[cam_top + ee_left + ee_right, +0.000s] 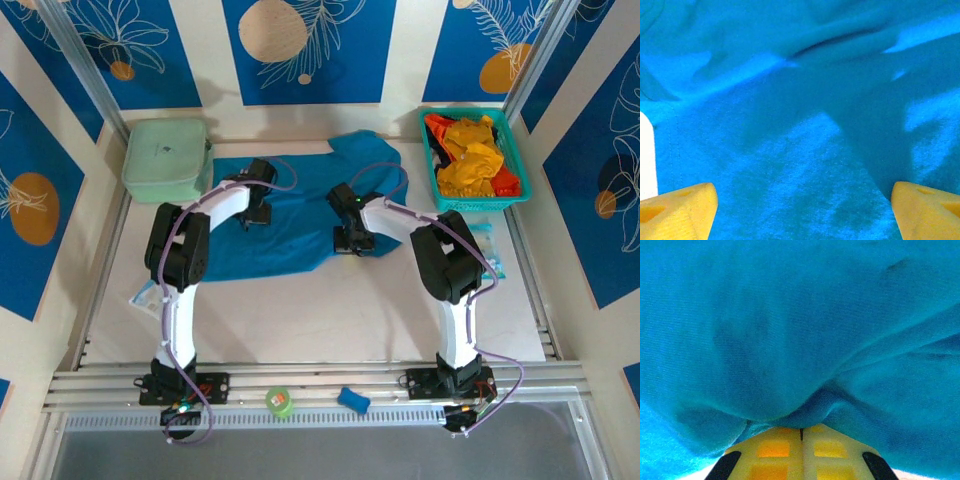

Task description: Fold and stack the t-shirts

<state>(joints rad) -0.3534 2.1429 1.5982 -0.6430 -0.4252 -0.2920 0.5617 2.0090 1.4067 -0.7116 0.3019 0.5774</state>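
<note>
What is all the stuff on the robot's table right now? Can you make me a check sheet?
Surface: white table, bare at the front.
Job's things: blue t-shirt spread in the middle; yellow and red-orange shirts heaped in the teal basket at the far right.
Clutter: mint-green case at the far left; green tape roll and a small blue thing on the front rail.
Grippers: left hand open just over the blue t-shirt; right hand shut on a bunched fold of it.
Cables: purple cables running along both arms.
Surroundings: blue and white walls with leaf pictures.
</note>
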